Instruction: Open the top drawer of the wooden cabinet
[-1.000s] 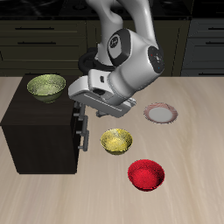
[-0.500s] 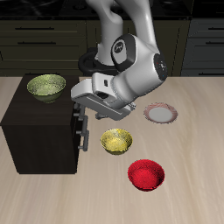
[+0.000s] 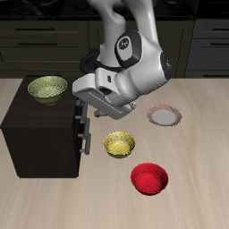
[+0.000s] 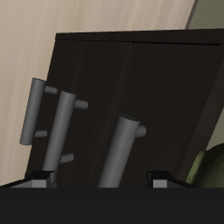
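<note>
The gripper hangs with fingers spread and empty, close before the wooden cabinet; three similar grey handles crowd its front, so it may close on a lower one. The top drawer sits shut just behind; an off-centre grasp could slip.

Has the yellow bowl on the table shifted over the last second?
No. The yellow bowl keeps its spot between the wooden cabinet and the red bowl.

dark wooden cabinet, grey bar handles
</note>
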